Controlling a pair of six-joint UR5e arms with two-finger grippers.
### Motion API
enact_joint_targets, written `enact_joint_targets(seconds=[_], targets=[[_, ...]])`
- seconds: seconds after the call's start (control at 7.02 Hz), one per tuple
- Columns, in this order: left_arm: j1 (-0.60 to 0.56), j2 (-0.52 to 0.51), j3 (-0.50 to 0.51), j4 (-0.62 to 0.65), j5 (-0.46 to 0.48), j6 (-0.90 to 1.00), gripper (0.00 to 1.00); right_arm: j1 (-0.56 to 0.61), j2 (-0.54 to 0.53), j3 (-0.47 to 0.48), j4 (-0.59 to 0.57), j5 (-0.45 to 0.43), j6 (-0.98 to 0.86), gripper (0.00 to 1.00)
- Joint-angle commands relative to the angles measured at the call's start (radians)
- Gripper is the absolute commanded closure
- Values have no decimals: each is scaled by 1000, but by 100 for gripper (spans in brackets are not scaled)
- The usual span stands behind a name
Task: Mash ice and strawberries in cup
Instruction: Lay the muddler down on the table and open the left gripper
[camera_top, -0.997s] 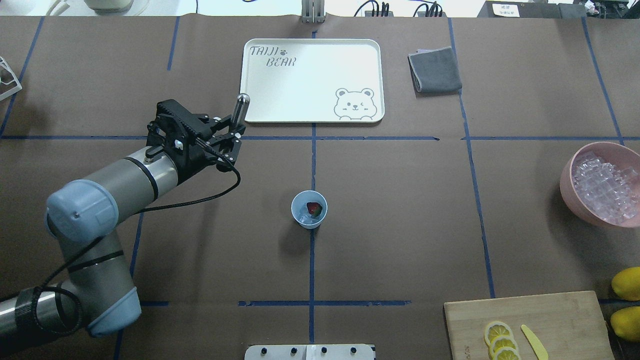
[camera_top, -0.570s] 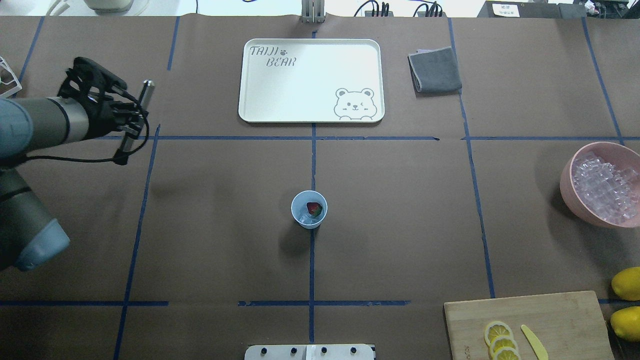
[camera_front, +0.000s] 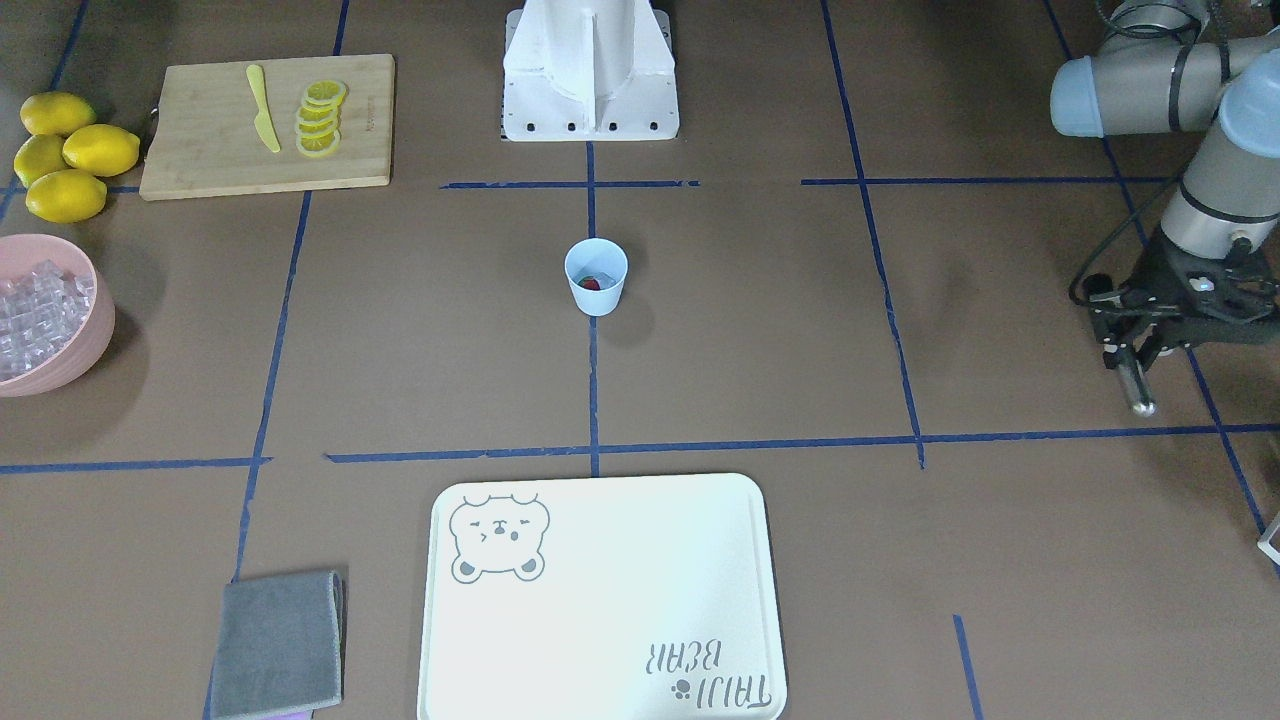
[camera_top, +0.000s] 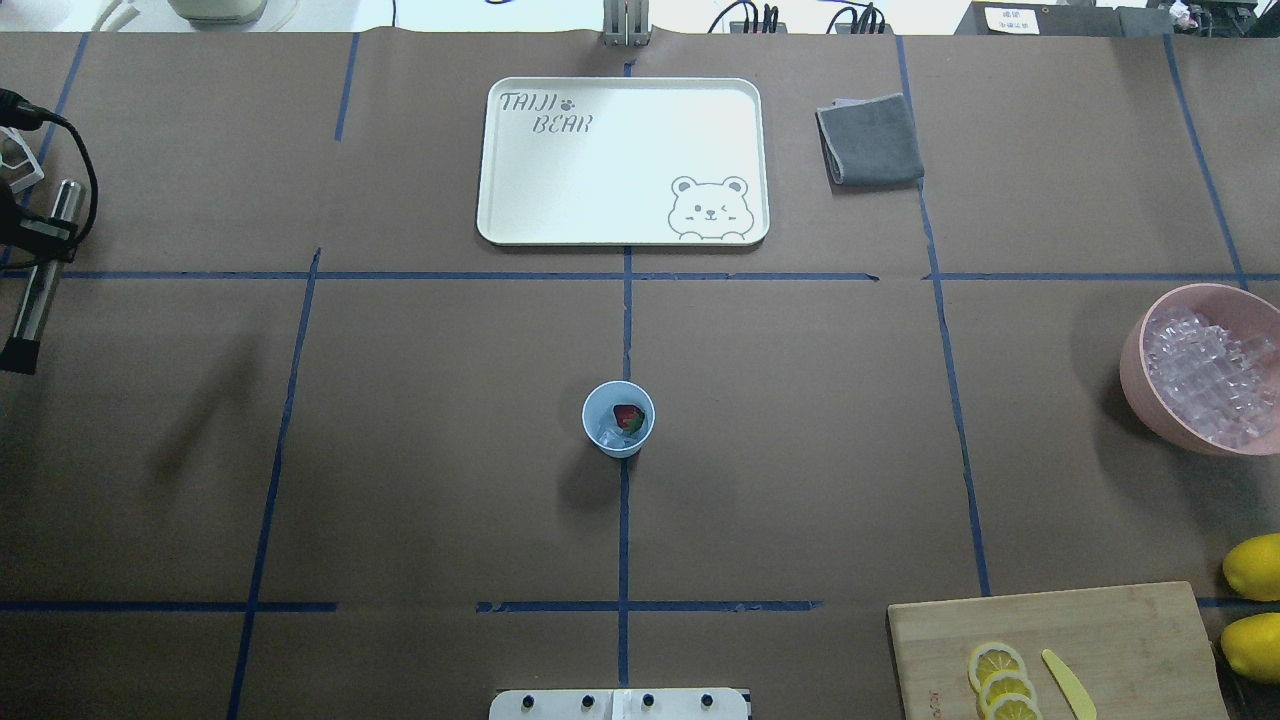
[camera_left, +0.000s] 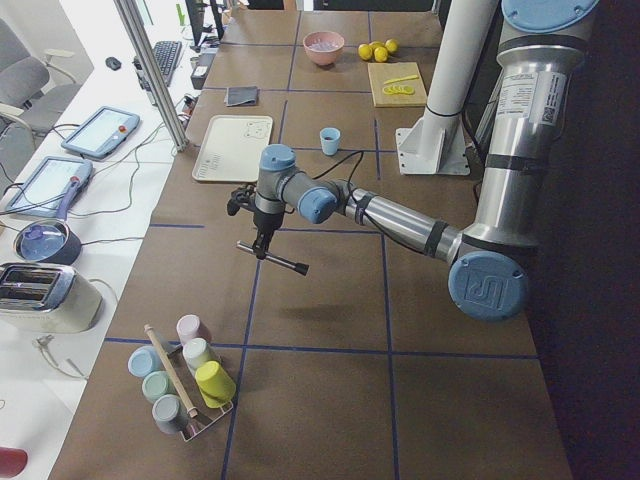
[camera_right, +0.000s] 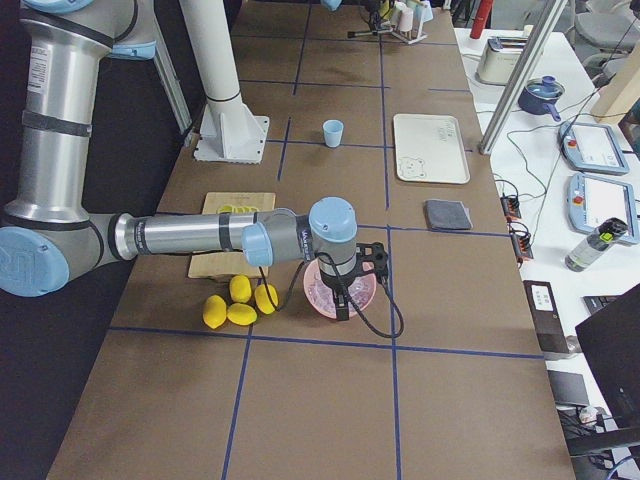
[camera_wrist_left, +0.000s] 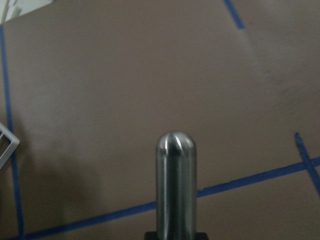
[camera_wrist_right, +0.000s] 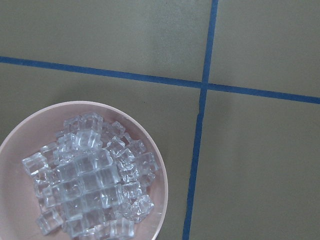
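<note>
Brown-papered desk (camera_top: 400, 450), gridded with blue tape. Left claw (camera_front: 1133, 358) at far left edge, clamped shut around steel rod (camera_front: 1139, 395), held roughly level and clear of desk, rounded tip pointing away from robot. Cup (camera_front: 597, 298) upright at desk's centre, well apart from that claw, off to its right and nearer robot's base. Inside: red strawberry (camera_top: 627, 416) beside a few pieces of ice (camera_top: 607, 434), seemingly uncrushed. Right claw (camera_right: 342, 312) poised above bowl (camera_top: 1130, 370) of spare cubes at opposite end; impossible to tell whether open or closed. Step in hand, by appearances: tool gripped, being carried away from cup. Next move likely to call for releasing rod out at far left, away from cup.
</note>
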Motion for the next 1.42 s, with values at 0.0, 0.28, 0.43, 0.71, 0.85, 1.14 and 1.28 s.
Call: enact_joint_targets(seconds=[0.0,0.28,0.43,0.71,0.85,1.14,1.28], targets=[[-33,50,71,77,-99,2,100,1,-3,2,4,1,-1,1],[-27,48,209,21,-165,22,100,1,-5,6,2,1,-1,1],[-27,48,234,15,-162,28,100,1,-11,13,5,1,-1,1],[-27,57,238,16,-155,89,100,2,-16,16,8,1,-1,1],[-24,48,263,16,-152,86,100,2,-17,16,8,1,-1,1],[-23,41,277,15,-152,82,100,2,-17,16,8,1,-1,1],[-23,38,283,15,-153,74,100,2,-17,14,7,1,1,1]])
